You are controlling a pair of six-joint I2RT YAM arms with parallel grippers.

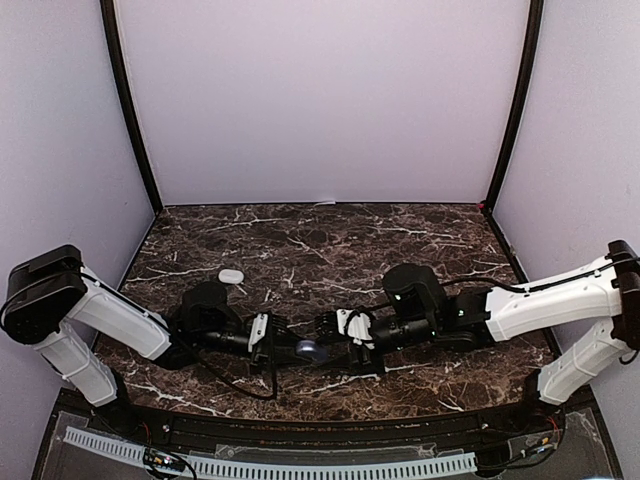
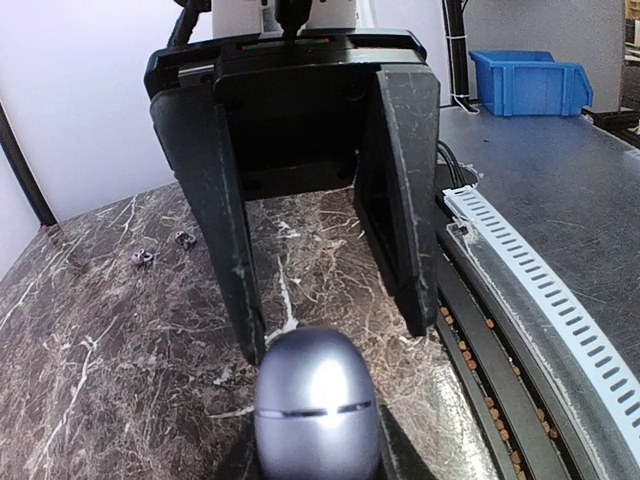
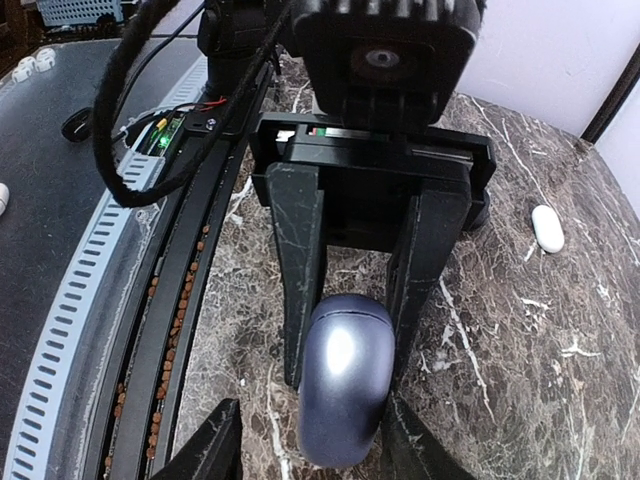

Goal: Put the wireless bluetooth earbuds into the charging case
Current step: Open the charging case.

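Observation:
A purple pebble-shaped charging case (image 1: 310,350), lid shut with its seam showing (image 2: 318,405), hangs well above the marble between the two arms. My left gripper (image 3: 346,372) is shut on its sides. My right gripper (image 3: 312,408) faces it, open, its fingers straddling the case's free end; one finger (image 3: 408,445) lies close beside the case and the other (image 3: 212,445) stands well apart. Two tiny purple earbuds (image 2: 143,258) (image 2: 184,239) lie on the table beyond, in the left wrist view only.
A white case (image 1: 231,275) lies on the marble behind the left arm, also in the right wrist view (image 3: 547,228). A slotted grey cable duct (image 1: 300,467) and black rails run along the near table edge. A blue bin (image 2: 528,82) stands off the table.

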